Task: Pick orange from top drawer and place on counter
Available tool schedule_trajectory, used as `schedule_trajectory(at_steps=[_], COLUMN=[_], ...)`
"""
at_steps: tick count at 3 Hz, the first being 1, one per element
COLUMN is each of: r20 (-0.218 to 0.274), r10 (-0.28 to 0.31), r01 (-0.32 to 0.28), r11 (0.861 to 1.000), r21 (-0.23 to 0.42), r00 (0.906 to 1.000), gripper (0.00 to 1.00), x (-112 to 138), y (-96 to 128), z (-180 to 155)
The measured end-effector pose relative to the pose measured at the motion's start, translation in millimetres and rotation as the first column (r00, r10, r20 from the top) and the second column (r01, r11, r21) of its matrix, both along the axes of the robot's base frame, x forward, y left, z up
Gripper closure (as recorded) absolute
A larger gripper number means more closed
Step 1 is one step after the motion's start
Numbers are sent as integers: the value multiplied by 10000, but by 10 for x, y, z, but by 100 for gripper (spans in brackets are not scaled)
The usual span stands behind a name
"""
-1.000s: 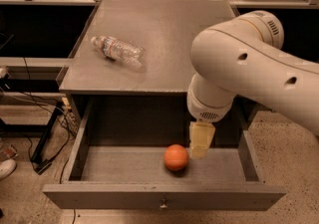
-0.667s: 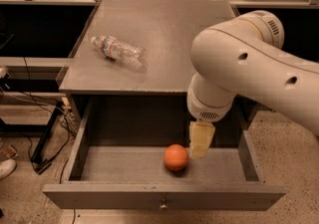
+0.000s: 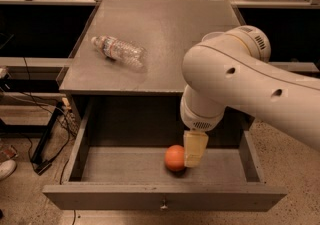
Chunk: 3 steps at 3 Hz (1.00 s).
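The orange [image 3: 174, 158] lies on the floor of the open top drawer [image 3: 110, 196], a little right of its middle. My gripper [image 3: 193, 158] reaches down into the drawer from the big white arm [image 3: 240, 79]. Its pale yellow end stands right against the orange's right side and seems to touch it. The arm hides the rest of the gripper. The counter [image 3: 170, 24] stretches away above the drawer, grey and flat.
A crushed clear plastic bottle [image 3: 119, 49] lies on its side on the left part of the counter. The drawer's front panel carries a small knob [image 3: 162, 203]. Cables and a stand foot [image 3: 42, 144] lie on the floor at the left. Shelving runs along the back.
The gripper has come down and a little to the left, closing the small gap to the orange. The orange and the bottle have stayed where they were.
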<state>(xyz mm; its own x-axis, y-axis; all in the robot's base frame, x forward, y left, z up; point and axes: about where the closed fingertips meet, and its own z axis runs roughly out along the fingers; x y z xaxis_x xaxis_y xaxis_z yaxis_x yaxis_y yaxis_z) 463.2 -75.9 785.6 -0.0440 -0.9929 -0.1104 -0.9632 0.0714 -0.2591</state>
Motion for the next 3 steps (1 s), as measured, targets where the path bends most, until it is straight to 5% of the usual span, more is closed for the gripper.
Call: schedule_trajectory(at_steps=[3], r20=[-403], r10=[257], r01=[-257], r11=[9997], r21=[-10], r00=[9989], gripper=[0], x=[49], y=[6], z=[-407])
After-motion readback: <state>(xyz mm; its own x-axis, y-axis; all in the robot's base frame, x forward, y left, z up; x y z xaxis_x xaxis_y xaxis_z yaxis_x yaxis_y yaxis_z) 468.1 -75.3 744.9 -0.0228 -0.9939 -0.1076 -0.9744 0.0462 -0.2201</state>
